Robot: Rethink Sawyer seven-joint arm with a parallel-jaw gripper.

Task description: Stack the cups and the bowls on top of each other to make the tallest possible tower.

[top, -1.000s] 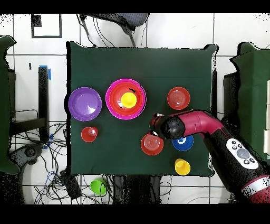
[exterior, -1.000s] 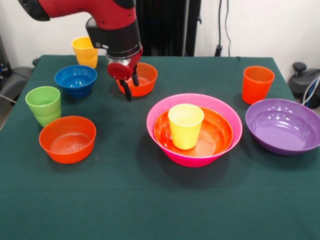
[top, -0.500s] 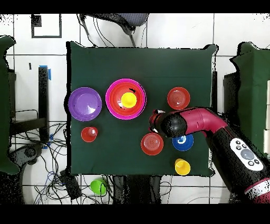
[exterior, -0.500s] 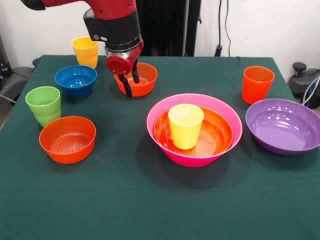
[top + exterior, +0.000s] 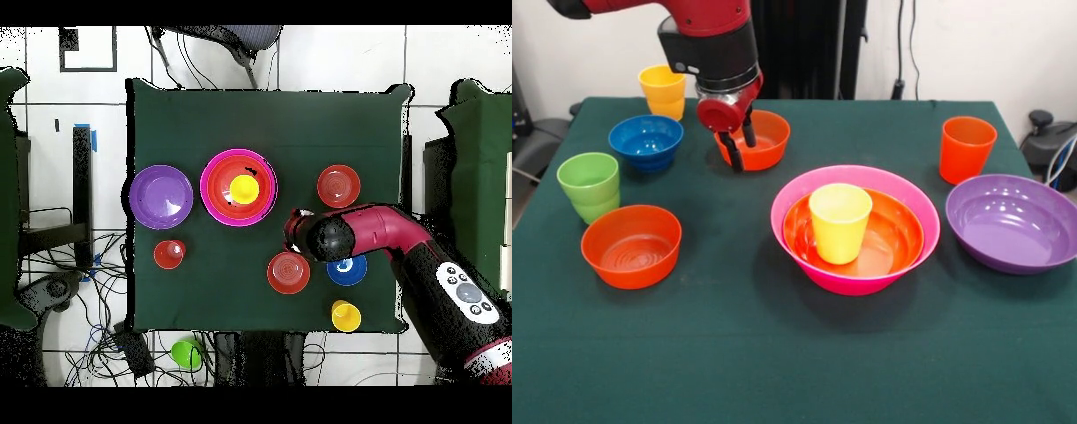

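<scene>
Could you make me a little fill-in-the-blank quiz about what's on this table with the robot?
1. The yellow cup in the middle stands inside a large orange bowl, which sits in the ____ bowl.
2. The purple bowl holds ____.
3. The gripper hangs by a small ____ bowl.
4. The green cup stands beside the table's ____.

Missing words: pink; nothing; orange; edge

A cup stands in two nested bowls, other bowls around

Red-and-black arm low over the table — hand down, fingers apart.
</scene>
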